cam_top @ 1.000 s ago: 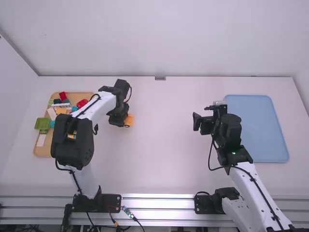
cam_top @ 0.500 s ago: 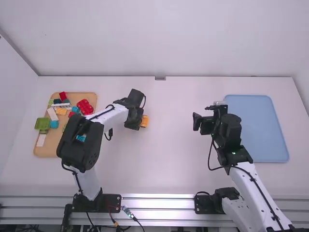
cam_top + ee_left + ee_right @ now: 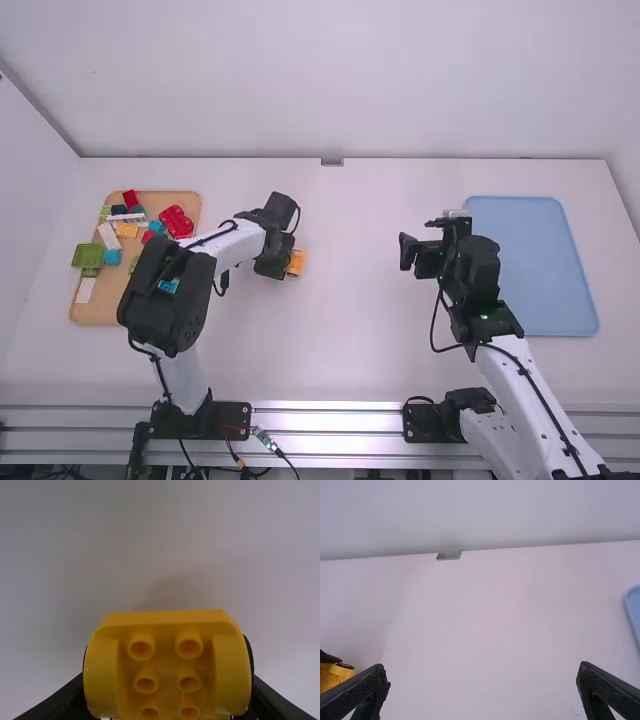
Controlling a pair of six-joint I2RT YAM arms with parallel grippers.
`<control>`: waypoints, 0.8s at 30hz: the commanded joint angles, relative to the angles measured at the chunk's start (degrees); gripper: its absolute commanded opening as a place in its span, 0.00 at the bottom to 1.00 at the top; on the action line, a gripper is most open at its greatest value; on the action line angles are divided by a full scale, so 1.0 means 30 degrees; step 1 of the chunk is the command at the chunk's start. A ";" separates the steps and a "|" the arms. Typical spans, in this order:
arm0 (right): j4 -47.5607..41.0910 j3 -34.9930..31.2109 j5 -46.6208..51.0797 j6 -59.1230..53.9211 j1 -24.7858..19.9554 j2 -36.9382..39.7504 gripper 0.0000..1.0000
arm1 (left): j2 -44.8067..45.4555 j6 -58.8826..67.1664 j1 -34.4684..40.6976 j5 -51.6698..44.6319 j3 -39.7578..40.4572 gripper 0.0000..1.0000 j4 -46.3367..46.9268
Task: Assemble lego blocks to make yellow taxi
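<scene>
My left gripper (image 3: 288, 264) is left of the table's middle, shut on a yellow-orange block (image 3: 297, 262). In the left wrist view the yellow block (image 3: 165, 665), with several studs facing the camera, is clasped on both sides by the left gripper (image 3: 167, 700); its wheels are mostly hidden. A corner of that yellow block (image 3: 334, 675) shows in the right wrist view. My right gripper (image 3: 405, 252) stands right of the middle; in its wrist view the right gripper (image 3: 482, 685) has its fingers wide apart with nothing between them.
A tan tray (image 3: 106, 309) at the left holds red (image 3: 175, 220), white, blue and green blocks, partly behind the left arm. A green block (image 3: 88, 256) sits at its left rim. A blue tray (image 3: 535, 270) lies at the right.
My left gripper has carried the yellow block rightward, away from the tan tray, then slightly toward the camera side. The right arm has not moved.
</scene>
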State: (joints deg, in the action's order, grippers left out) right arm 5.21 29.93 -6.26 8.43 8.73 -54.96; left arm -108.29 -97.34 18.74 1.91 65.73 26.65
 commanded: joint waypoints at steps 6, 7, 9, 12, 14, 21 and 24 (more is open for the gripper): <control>-0.0058 0.0408 -0.0051 0.0270 -0.0007 0.0000 0.99 | 0.0131 -0.0955 0.0036 0.0531 0.0372 0.02 0.0825; -0.0058 0.0408 -0.0051 0.0262 -0.0007 0.0000 0.99 | 0.0131 -0.1319 0.0036 0.0757 0.0372 0.02 0.0949; -0.0058 0.0408 -0.0036 0.0255 -0.0007 0.0000 0.99 | 0.0131 -0.1603 0.0029 0.0990 0.0372 0.02 0.0912; -0.0058 0.0408 -0.0036 0.0262 0.0000 0.0000 0.99 | 0.0131 -0.1669 0.0036 0.1136 0.0372 0.02 0.0701; -0.0066 0.0408 -0.0044 0.0262 -0.0007 0.0000 0.99 | 0.0124 -0.1654 0.0029 0.1129 0.0372 0.02 0.0737; -0.0342 0.0408 -0.0022 0.0255 0.0000 0.0000 0.99 | -0.0495 -0.1640 0.0022 0.0546 0.0313 0.09 0.0286; -0.0459 0.0408 -0.0036 0.0255 -0.0036 0.0000 0.99 | -0.0503 -0.1217 0.0036 0.0451 0.0095 0.14 -0.0181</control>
State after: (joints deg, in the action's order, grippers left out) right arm 3.95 29.93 -6.26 8.88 8.71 -54.96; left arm -108.86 -101.95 18.76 3.64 65.73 26.17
